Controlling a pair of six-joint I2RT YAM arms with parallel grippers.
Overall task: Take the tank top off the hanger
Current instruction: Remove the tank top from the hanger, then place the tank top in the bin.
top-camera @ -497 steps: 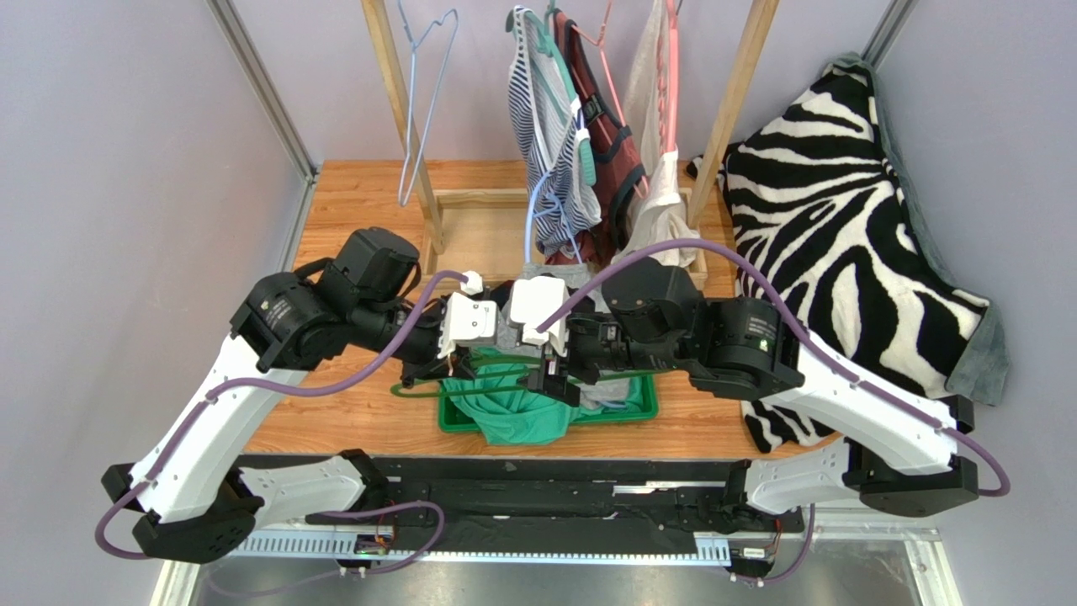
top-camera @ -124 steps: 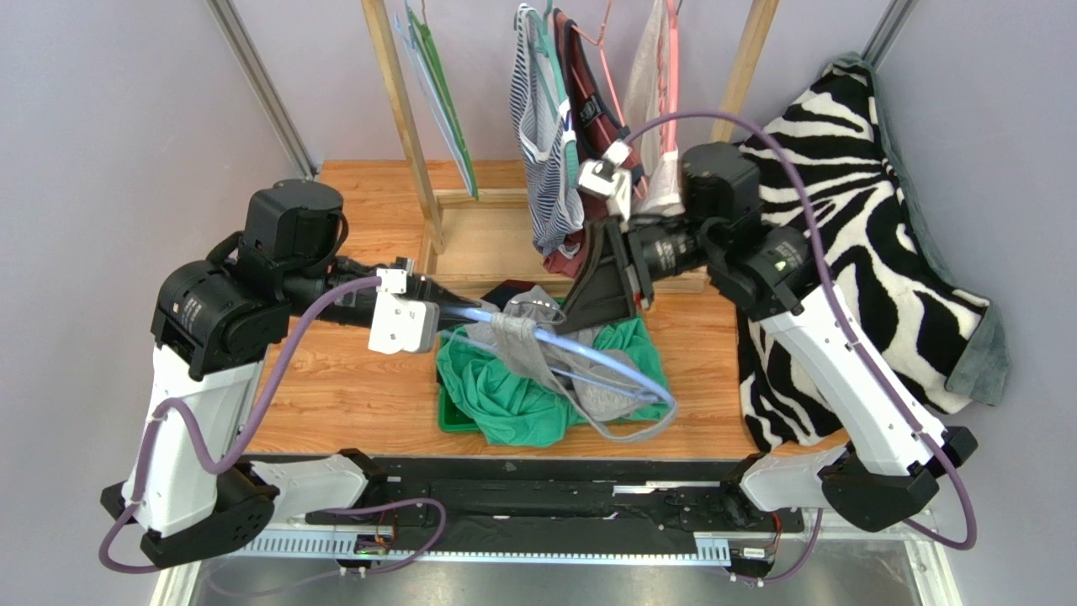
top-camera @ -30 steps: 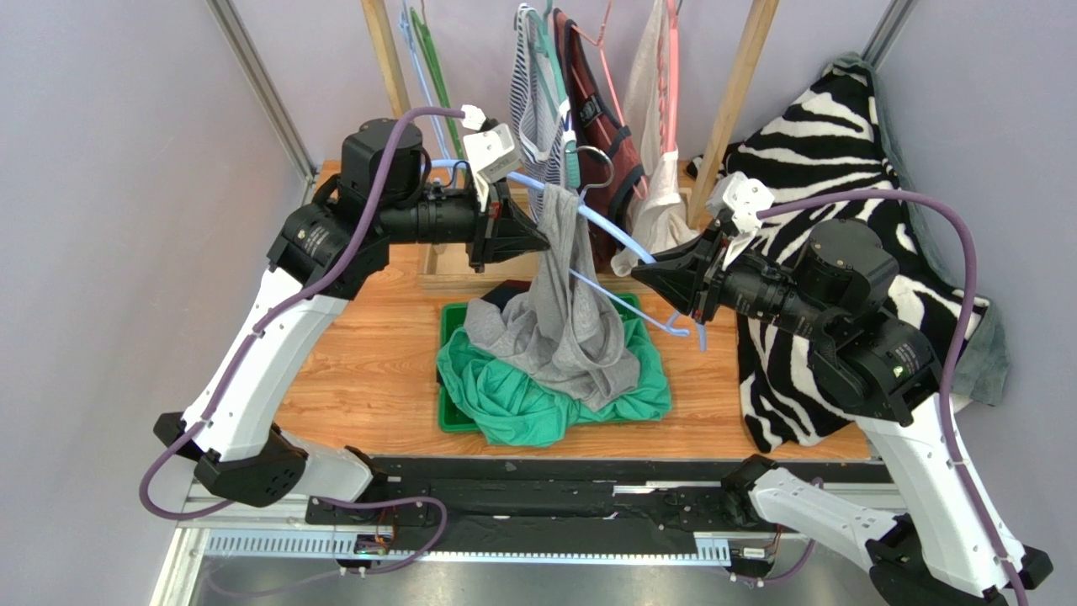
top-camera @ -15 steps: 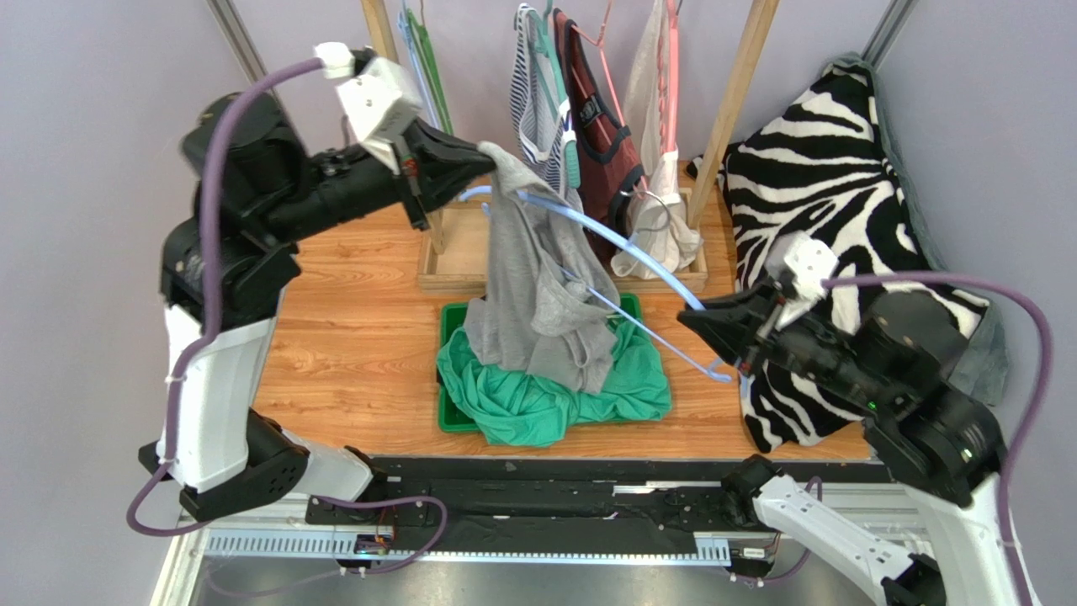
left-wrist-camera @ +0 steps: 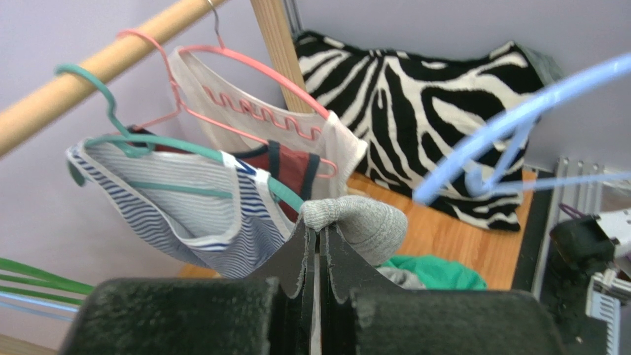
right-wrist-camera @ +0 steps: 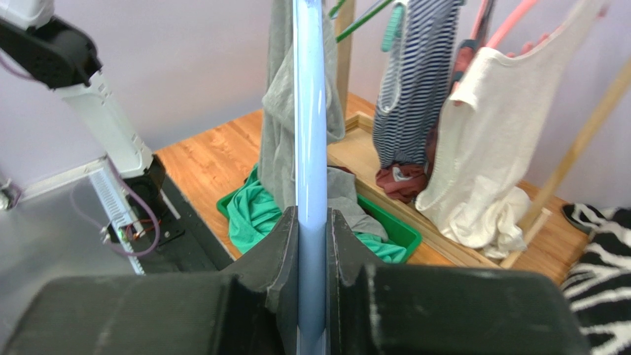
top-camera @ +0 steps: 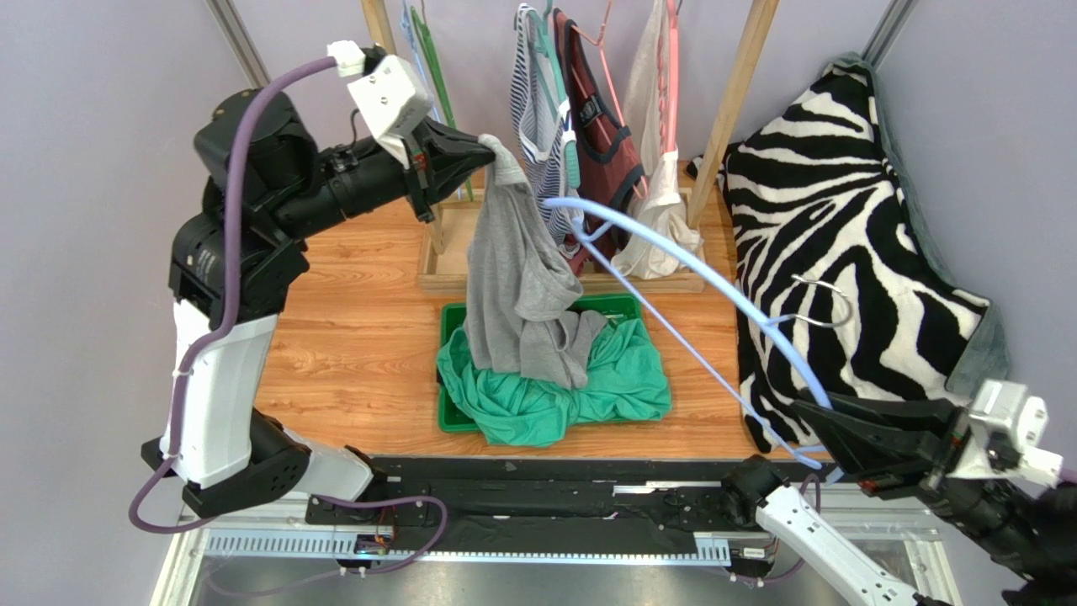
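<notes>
Grey tank top hangs pinched in left gripper, over the green bin. Right gripper clamps the blue hanger. We'd pull the hanger clear sideways and check its tip isn't snagging the strap.

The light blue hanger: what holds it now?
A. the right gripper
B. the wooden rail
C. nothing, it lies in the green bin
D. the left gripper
A: the right gripper is shut on the light blue hanger, while the left gripper pinches the grey tank top.
</notes>
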